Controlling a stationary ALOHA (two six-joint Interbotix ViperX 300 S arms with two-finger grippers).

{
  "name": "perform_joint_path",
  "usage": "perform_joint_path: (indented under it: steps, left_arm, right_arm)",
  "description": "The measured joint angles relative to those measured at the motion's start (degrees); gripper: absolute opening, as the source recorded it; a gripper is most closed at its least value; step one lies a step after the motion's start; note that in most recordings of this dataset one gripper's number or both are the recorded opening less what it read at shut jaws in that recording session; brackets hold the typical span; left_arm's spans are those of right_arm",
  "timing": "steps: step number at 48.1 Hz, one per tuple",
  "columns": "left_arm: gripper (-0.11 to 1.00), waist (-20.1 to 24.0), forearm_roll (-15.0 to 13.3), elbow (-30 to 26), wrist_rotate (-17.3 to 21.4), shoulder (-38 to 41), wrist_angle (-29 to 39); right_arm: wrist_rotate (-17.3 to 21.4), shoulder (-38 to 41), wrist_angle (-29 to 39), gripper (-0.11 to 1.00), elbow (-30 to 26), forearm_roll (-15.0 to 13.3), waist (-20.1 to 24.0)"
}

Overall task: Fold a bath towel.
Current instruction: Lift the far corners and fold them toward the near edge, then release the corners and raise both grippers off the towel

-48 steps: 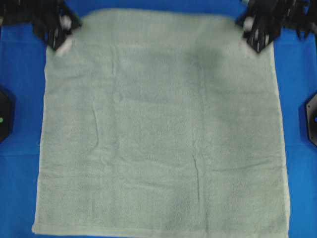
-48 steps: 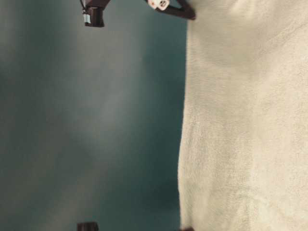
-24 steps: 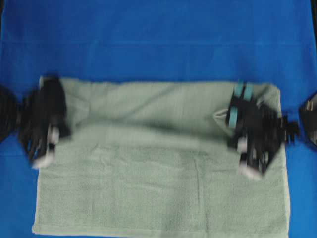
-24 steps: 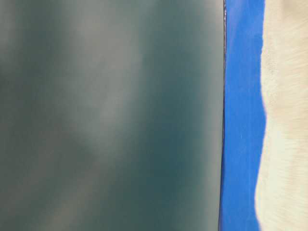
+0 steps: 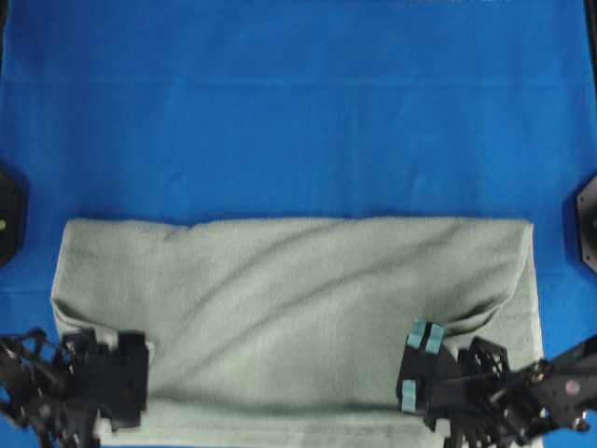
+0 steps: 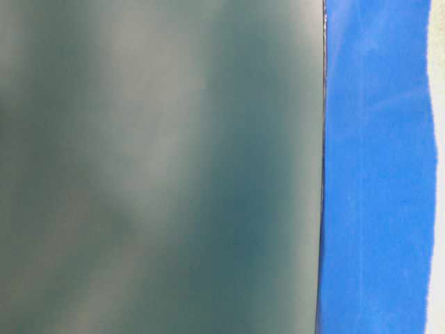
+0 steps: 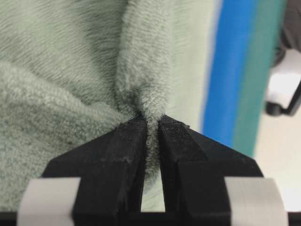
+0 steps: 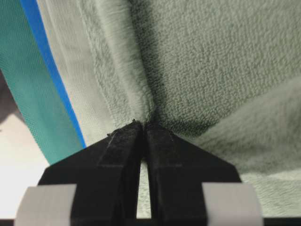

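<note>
**Towel doubled over, both claws pinching its corners at the near edge**

You have the bath towel (image 5: 298, 308) folded in half on the blue cloth surface (image 5: 298, 112), lying across the near half with its fold line running side to side toward the middle. Your left gripper (image 7: 151, 123) sits at the near left corner of the towel, its jaws pressed together on a ridge of terry cloth. Your right gripper (image 8: 143, 126) is at the near right corner, jaws likewise nipped tight on a pinch of the cloth beside the paler hem. From table level, only a sliver of towel shows at the right edge, past the blue cloth.
</note>
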Motion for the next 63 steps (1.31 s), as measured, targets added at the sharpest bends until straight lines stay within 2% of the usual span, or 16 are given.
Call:
perform_joint_path:
  steps: [5, 13, 19, 22, 27, 31, 33, 38, 42, 46, 52, 58, 63]
  left_arm:
    - [0.06, -0.44, 0.09, -2.02, 0.18, 2.02, 1.23]
    - [0.06, -0.44, 0.09, -1.85, 0.00, 2.20, 1.76]
    - [0.07, -0.35, 0.09, -1.76, -0.09, 2.20, 1.32]
    - [0.17, -0.35, 0.09, -1.85, -0.09, 2.20, 1.14]
    - [0.49, -0.53, 0.09, -1.93, 0.00, 2.20, 1.05]
    - [0.72, -0.53, 0.09, -2.46, 0.26, 1.93, 1.32]
    - [0.77, -0.53, 0.09, -2.72, 0.18, 1.41, 1.76]
    - [0.72, -0.26, 0.26, -3.60, 0.26, -0.62, 3.25]
    - [0.69, 0.26, 0.79, -4.48, 0.79, -2.72, 4.92]
    - [0.69, 1.05, 1.23, -4.83, 1.32, -5.54, 8.26]
    - [0.68, 2.99, 2.11, -5.10, 2.99, -11.51, 13.89]
    - [0.68, 6.86, 5.27, -5.01, 7.56, -19.25, 18.37]
    - [0.68, 13.54, 8.53, -2.72, 12.57, -24.35, 19.86]
  right_arm:
    - [2.29, 0.35, 0.88, 0.03, -0.35, -0.35, 0.44]
    - [5.36, 0.44, 1.32, 0.03, -0.35, -3.78, 0.44]
    - [6.68, 0.44, 1.32, 0.03, -0.35, -4.48, 0.53]
    - [6.86, 0.44, 1.32, 0.10, -0.35, -4.57, 0.62]
    - [6.86, 0.35, 1.41, 0.42, -0.35, -4.66, 1.41]
    - [6.86, 0.35, 1.76, 0.62, -0.44, -5.19, 2.20]
    - [6.86, 0.26, 2.55, 0.64, -0.53, -5.89, 2.55]
    - [7.03, -1.14, 5.01, 0.57, -0.62, -8.09, 2.81]
    - [7.03, -3.25, 7.47, 0.57, -1.14, -10.81, 2.81]
    - [7.03, -6.86, 11.95, 0.57, -2.29, -16.26, 2.81]
    - [7.03, -12.04, 18.11, 0.57, -2.99, -22.76, 2.90]
    - [7.38, -17.75, 25.75, 0.57, -1.85, -30.59, 2.46]
    - [9.49, -21.18, 30.32, 0.57, 1.41, -35.60, -1.14]
